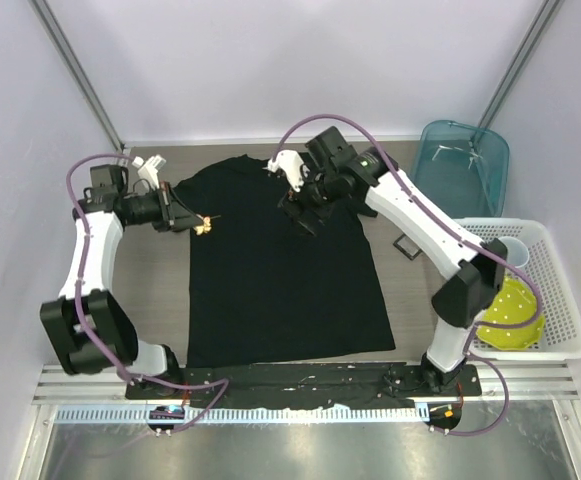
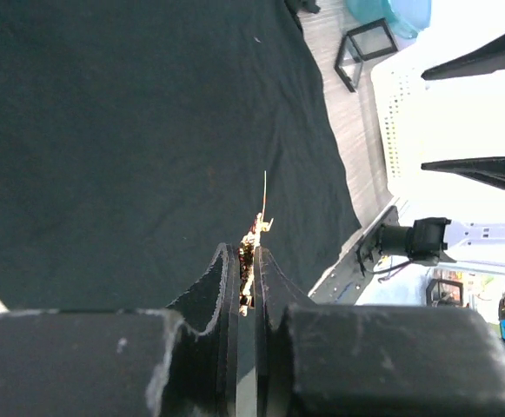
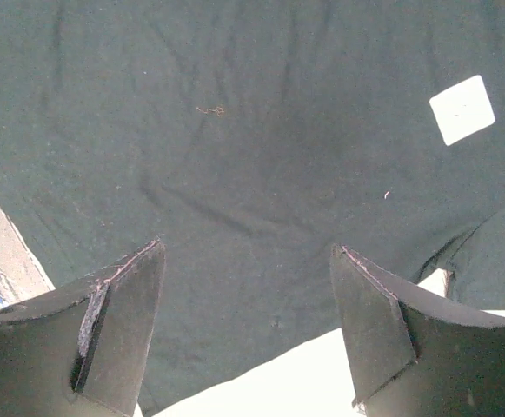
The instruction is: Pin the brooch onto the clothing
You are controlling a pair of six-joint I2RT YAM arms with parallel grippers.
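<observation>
The clothing (image 1: 280,280), a black T-shirt, lies flat on the table. My left gripper (image 1: 192,222) hovers at the shirt's left edge near the sleeve, shut on the brooch (image 1: 203,228), a tiny golden-orange pin. In the left wrist view the brooch (image 2: 250,248) is clamped edge-on between the jaws, its thin needle pointing out over the clothing (image 2: 130,130). My right gripper (image 1: 303,215) stands open above the chest. The right wrist view has its fingers spread wide over the clothing (image 3: 252,174), nothing between them, with the white square label (image 3: 461,109) to the upper right.
A small black square box (image 1: 407,246) lies just right of the shirt. A white basket (image 1: 560,300) with a yellow-green dish (image 1: 510,315) stands at the right, and a teal bin (image 1: 462,165) behind it. Grey enclosure walls stand on both sides.
</observation>
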